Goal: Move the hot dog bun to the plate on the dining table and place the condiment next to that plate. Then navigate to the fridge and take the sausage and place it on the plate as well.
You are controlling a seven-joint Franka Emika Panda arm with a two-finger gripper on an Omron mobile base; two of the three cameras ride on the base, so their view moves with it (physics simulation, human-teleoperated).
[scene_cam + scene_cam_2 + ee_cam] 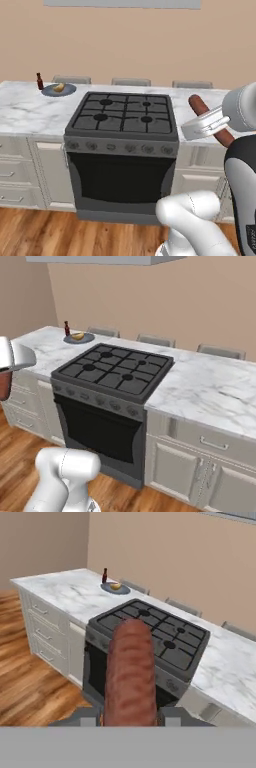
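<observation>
While the gripper is clamped on the sausage near its middle, it could tip loose before reaching the distant plate.

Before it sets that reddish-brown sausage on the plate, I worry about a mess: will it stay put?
The reddish-brown round-ended sausage juts straight from the claw, so probably stiff. Being a smooth cylinder, it may roll on the flat slate-blue plate, likely until the golden-tan bun stops it.
</observation>
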